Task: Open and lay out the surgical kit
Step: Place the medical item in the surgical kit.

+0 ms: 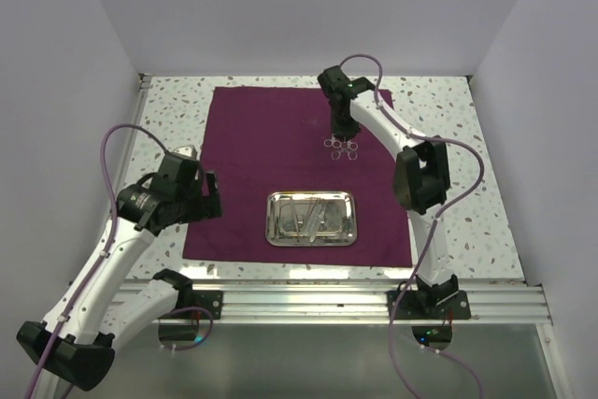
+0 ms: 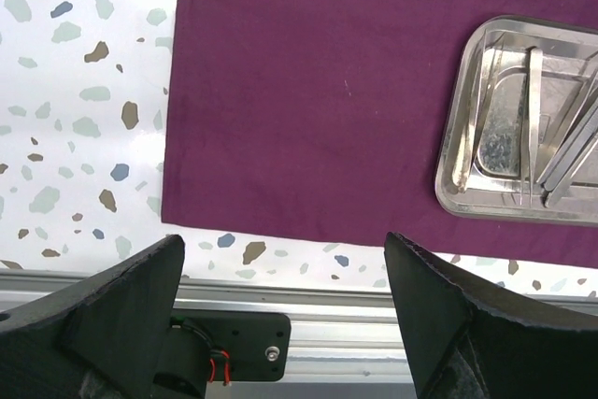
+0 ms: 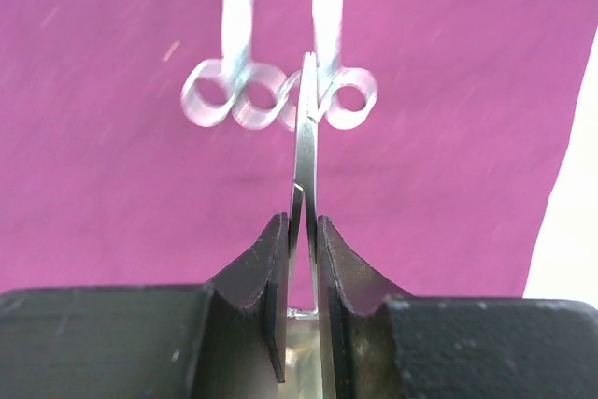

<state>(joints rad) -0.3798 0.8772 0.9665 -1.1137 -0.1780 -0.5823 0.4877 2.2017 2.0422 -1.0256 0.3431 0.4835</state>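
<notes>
Beyond the tray (image 1: 311, 242), right fingers (image 3: 266, 277) pinch a scissor-like instrument over ring-handled forceps (image 3: 280, 100) on the cloth (image 1: 262, 137) — left fingers (image 2: 112, 324) gape wide, empty, left of the tray.

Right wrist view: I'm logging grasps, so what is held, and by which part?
The right gripper pinches a thin silver instrument by its shanks; the jaws jut toward the laid-out ring handles.

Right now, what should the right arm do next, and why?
Probably set the scissor-like instrument down on bare cloth beside the forceps. The right gripper is shut on it, and its tip hangs right over the forceps' ring handles, already laid out.
</notes>
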